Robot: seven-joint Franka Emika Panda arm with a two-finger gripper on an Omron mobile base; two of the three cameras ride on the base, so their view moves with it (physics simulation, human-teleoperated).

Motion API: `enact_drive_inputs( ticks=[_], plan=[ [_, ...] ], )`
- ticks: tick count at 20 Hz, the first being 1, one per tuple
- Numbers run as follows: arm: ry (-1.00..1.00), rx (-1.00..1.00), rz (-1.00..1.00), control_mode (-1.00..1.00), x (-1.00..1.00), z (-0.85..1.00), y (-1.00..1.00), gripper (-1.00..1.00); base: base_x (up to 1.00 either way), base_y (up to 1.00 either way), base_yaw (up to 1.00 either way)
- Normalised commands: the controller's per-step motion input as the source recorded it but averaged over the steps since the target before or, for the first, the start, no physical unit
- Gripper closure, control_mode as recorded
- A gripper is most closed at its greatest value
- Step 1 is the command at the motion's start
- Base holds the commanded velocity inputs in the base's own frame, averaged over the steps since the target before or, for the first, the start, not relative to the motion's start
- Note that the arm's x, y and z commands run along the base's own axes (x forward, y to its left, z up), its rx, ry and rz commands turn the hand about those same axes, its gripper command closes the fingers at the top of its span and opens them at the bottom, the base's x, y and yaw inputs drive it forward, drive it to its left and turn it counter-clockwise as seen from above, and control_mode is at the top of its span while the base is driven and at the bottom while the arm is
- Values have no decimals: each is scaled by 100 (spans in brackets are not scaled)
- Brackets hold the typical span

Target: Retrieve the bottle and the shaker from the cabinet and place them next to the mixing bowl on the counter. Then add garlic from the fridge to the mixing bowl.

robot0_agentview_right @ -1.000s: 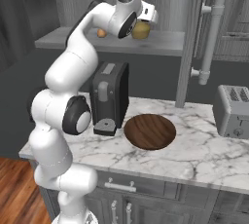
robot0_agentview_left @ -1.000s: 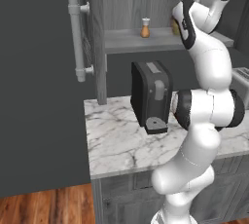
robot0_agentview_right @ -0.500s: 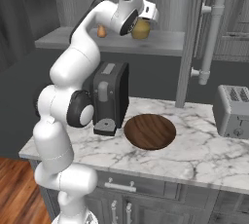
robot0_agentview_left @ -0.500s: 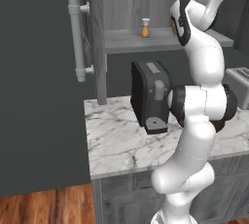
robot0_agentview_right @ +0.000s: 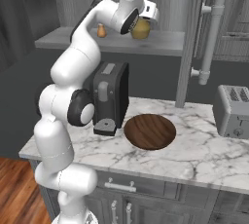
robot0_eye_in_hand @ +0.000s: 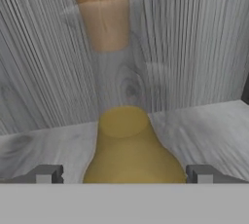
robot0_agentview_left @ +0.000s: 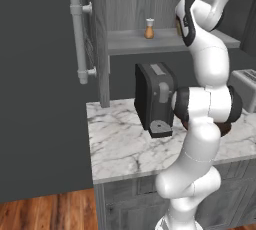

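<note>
The yellow-brown bottle (robot0_agentview_right: 141, 29) stands on the cabinet shelf (robot0_agentview_right: 165, 47). My gripper (robot0_eye_in_hand: 125, 174) is open at the bottle (robot0_eye_in_hand: 131, 155), with one dark fingertip (robot0_eye_in_hand: 47, 174) on each side of its round body and a gap to each. From the right base, my white hand (robot0_agentview_right: 148, 9) sits just above and against the bottle. The small orange shaker (robot0_agentview_right: 101, 30) stands further along the shelf, also seen from the left base as the shaker (robot0_agentview_left: 149, 29). The dark wooden mixing bowl (robot0_agentview_right: 150, 131) rests on the marble counter (robot0_agentview_right: 204, 155).
A black coffee machine (robot0_agentview_right: 109, 96) stands on the counter under the shelf, left of the bowl. A silver toaster (robot0_agentview_right: 233, 111) sits at the counter's right end. The open cabinet door with its long handle (robot0_agentview_right: 211, 38) hangs right of the bottle. The dark wall (robot0_agentview_left: 35, 89) fills the left.
My elbow and lower arm have swung more upright. The hand has stayed at the bottle with the jaws open.
</note>
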Motion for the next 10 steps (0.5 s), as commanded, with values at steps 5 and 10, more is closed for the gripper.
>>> enact_drive_inputs(
  ticks=[5,10],
  plan=[
    [0,0,0,-100,7,-9,0,-100,0,0,0],
    [0,0,0,-100,10,-9,0,-100,0,0,0]
  ],
)
